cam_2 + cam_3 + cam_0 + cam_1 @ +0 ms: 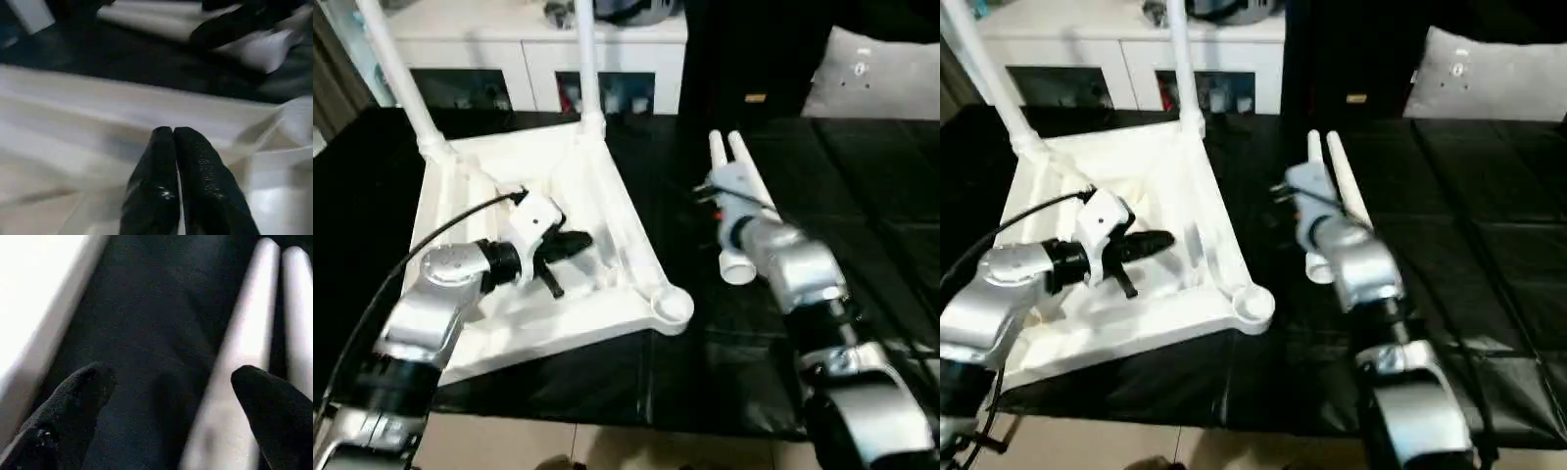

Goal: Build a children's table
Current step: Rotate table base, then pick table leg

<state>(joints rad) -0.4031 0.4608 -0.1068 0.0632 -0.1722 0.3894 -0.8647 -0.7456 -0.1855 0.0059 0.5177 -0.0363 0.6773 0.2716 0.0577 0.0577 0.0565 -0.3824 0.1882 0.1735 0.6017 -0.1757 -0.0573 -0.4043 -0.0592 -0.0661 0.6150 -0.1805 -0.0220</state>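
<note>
Both silver forearms sit closest to camera. Left hand (570,245) is over the ribbed underside of the tabletop (607,196), fingers pressed together, holding nothing; the wrist view shows the two black fingertips (166,147) touching each other above white plastic.

Right hand (171,382) is spread wide, empty, hovering over the black desk (862,196). One fingertip (88,382) is over bare black cover; the other overlaps the nearer of two loose legs (744,171), contact can't be confirmed.

Tabletop lies upside down on the desk's left half, its near side set back a little from the desk's front edge. Two legs are fitted and stand up from its far corners: one (396,69) at the far-left corner, one (585,59) at the far-right. Near-right corner socket (672,306) is open, no leg in it. Near-left corner is hidden behind the left forearm.

Loose legs lie side by side, touching or nearly so, right of the tabletop near the desk's middle, thin ends toward the far edge; a wide open end (738,266) faces the front edge.

White cabinet (529,49) stands beyond the desk's far edge.
</note>
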